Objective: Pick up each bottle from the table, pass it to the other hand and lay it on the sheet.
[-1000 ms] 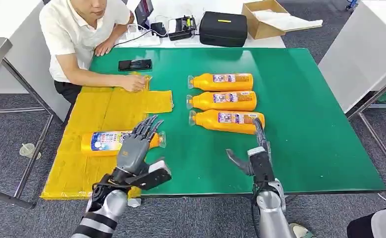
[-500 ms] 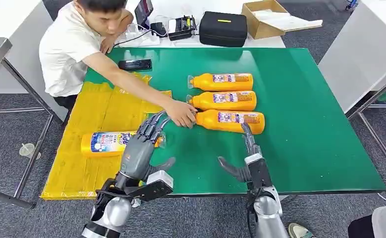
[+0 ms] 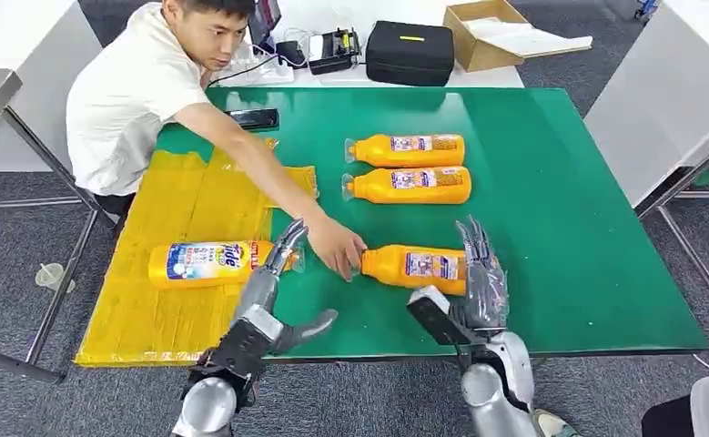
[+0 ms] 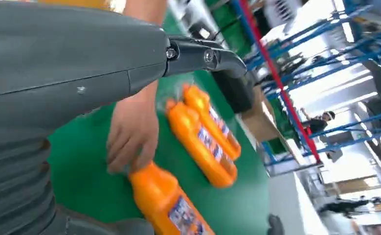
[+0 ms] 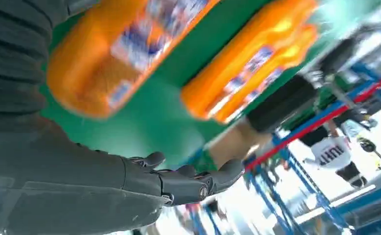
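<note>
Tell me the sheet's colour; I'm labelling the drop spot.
Yellow; the sheet shows best in the head view.

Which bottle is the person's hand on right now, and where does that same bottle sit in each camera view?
Head view: the near bottle lies on the green table, neck under the person's hand, beside the right robot hand.
Left wrist view: near bottle, low in the picture, below the person's hand.
Right wrist view: blurred orange near bottle, close to the camera.
Shared landmark: the two far bottles.

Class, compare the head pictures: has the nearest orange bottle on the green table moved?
Yes. The nearest bottle has shifted toward the table's near edge, away from the other two bottles, with a person's hand at its cap.
</note>
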### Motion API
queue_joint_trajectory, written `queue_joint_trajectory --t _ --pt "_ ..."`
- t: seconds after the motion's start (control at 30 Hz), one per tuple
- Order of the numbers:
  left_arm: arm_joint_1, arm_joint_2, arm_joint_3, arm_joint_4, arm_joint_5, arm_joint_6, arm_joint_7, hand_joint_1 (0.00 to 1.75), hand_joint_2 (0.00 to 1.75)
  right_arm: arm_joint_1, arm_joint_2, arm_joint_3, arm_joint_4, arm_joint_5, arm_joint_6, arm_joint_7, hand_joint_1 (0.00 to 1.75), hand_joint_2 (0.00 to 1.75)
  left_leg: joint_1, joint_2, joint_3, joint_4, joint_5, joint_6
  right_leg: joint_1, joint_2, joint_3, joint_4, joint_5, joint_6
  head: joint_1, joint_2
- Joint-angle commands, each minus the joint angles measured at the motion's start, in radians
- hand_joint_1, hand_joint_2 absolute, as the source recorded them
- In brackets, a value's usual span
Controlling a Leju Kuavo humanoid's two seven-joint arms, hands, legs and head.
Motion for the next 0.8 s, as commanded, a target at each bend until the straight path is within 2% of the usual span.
queue_joint_trajectory --t 0.03,0.13,0.33,0.43,0.53,0.8 --pt "0.010 -0.033 -0.015 0.056 0.020 0.012 0.014 0.00 1.75 -0.017 -0.196 0.134 0.113 0.179 0.008 0.127 0.00 1.75 0.001 0.001 0.006 0.001 -0.003 0.001 0.002 -0.001 0.008 -0.002 -0.002 -0.004 0.000 0.000" --pt "0.013 -0.035 -0.009 0.046 0.020 0.013 0.016 0.00 1.75 -0.015 -0.221 0.139 0.129 0.189 0.071 0.194 0.00 1.75 0.001 0.002 0.006 0.000 -0.003 0.000 0.002 0.000 0.008 -0.002 -0.002 -0.004 -0.001 0.000" --pt "0.017 -0.038 0.006 0.045 0.013 0.013 0.043 0.00 1.75 -0.013 -0.282 0.170 0.111 0.186 0.172 0.243 0.00 1.75 0.001 0.001 0.004 0.000 -0.002 0.000 0.001 0.000 0.005 -0.001 -0.001 -0.003 0.000 0.000" --pt "0.009 -0.042 0.005 0.058 0.021 0.005 0.047 0.00 1.75 -0.046 -0.295 0.174 0.161 0.169 0.206 0.251 0.00 1.75 0.001 0.002 0.006 0.001 -0.004 0.000 0.002 0.000 0.007 -0.001 -0.002 -0.004 -0.001 0.000" --pt "-0.003 -0.047 -0.001 0.073 0.022 0.004 0.047 0.00 1.75 -0.086 -0.291 0.185 0.221 0.188 0.218 0.275 0.00 1.75 0.001 0.003 0.004 0.000 -0.002 0.000 0.001 0.001 0.004 -0.001 0.000 -0.003 -0.001 0.000" --pt "-0.004 -0.045 -0.003 0.073 0.022 0.003 0.050 0.00 1.75 -0.102 -0.294 0.193 0.241 0.206 0.237 0.304 0.00 1.75 0.001 0.001 0.002 0.000 -0.001 0.000 0.001 0.000 0.003 -0.001 0.000 -0.002 -0.001 0.000"
